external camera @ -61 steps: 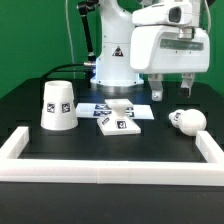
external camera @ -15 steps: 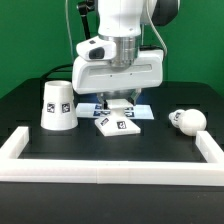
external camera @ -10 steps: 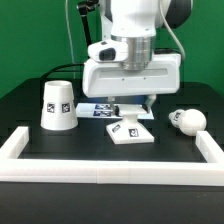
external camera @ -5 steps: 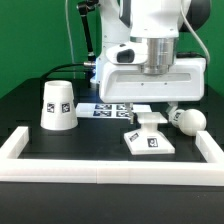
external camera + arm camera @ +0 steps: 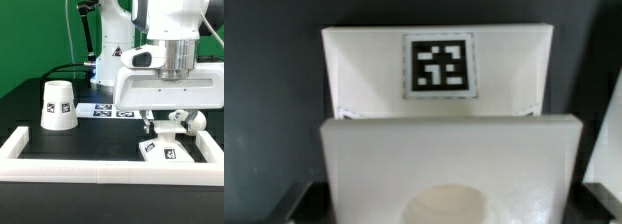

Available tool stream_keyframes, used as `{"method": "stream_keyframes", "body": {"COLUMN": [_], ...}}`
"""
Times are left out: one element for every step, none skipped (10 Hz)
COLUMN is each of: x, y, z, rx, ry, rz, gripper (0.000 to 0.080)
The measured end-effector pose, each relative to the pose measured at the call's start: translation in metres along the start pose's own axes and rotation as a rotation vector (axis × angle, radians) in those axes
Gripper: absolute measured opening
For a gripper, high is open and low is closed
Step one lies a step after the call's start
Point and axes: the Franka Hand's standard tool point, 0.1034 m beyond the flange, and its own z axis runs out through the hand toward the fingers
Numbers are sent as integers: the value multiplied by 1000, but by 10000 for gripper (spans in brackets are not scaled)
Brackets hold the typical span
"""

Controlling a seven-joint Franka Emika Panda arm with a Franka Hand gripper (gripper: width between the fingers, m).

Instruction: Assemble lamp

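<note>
The flat square lamp base [image 5: 166, 151] lies on the black table at the front of the exterior view's right, close to the rail frame's corner. My gripper [image 5: 165, 131] stands over it, shut on the base. In the wrist view the base [image 5: 438, 130] fills the picture, with its tag [image 5: 439, 65] and a round socket hole [image 5: 455, 205] between my dark fingers [image 5: 290, 203]. The bulb [image 5: 193, 118] lies behind the gripper, partly hidden. The cup-shaped shade [image 5: 57, 105] stands mouth down at the exterior view's left.
The long white rail frame [image 5: 90, 172] runs along the table's front and up both sides. The marker board [image 5: 108, 108] lies at the back middle, near the arm's pedestal [image 5: 108, 60]. The gripper body hides much of the right side.
The gripper came down on the base at the table's middle, shut on it and moved it toward the exterior view's right and front, next to the rail frame's corner.
</note>
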Motion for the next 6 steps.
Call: {"method": "stream_keyframes", "body": {"x": [14,27,37,38,38,38], "y": [-7,-14,-17,-17,-17,-17], "z": [1,2,2,1,1,1], "rx": [1,3,6,9,9,9], "ry": [18,30,28,16,14,13], "rz": [27,44,55,66,66,65], "gripper": [535,535,535,535,535,535]}}
